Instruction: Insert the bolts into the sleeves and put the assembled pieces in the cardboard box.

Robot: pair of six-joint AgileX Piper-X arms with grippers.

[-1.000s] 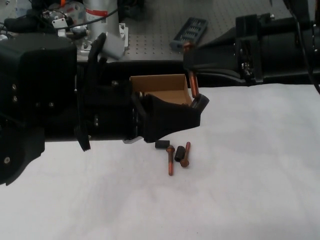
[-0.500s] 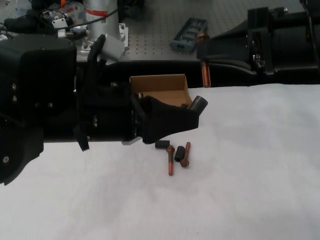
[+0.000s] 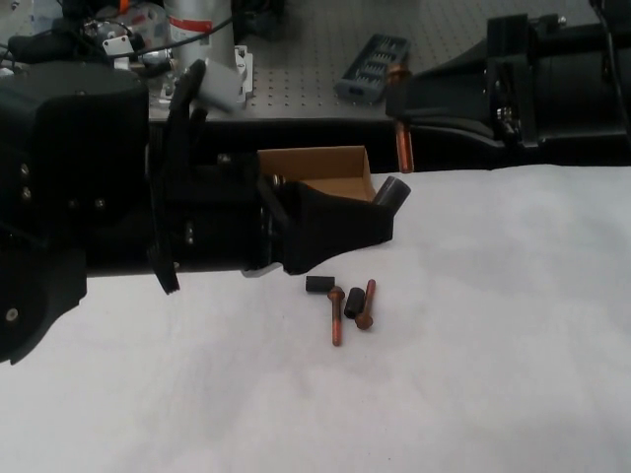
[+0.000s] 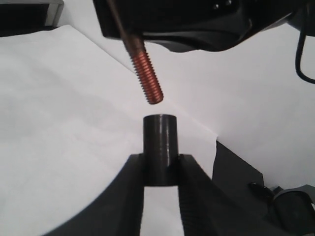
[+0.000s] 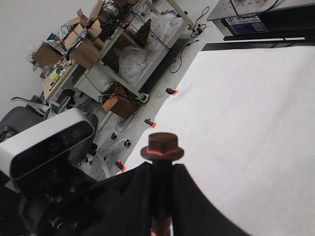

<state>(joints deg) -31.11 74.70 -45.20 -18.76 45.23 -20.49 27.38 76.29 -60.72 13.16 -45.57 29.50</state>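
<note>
Sleeve sits clamped in the left gripper, bore presented open to receive the bolt, which the right gripper grips just above it (threads toward bore, not yet entered). Cardboard box lies just beyond the left gripper.

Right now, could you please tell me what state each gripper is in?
Left gripper: shut on a black sleeve.
Right gripper: shut on a copper bolt.

Copper bolt, threaded tip down, hangs near the black sleeve, not touching.
</note>
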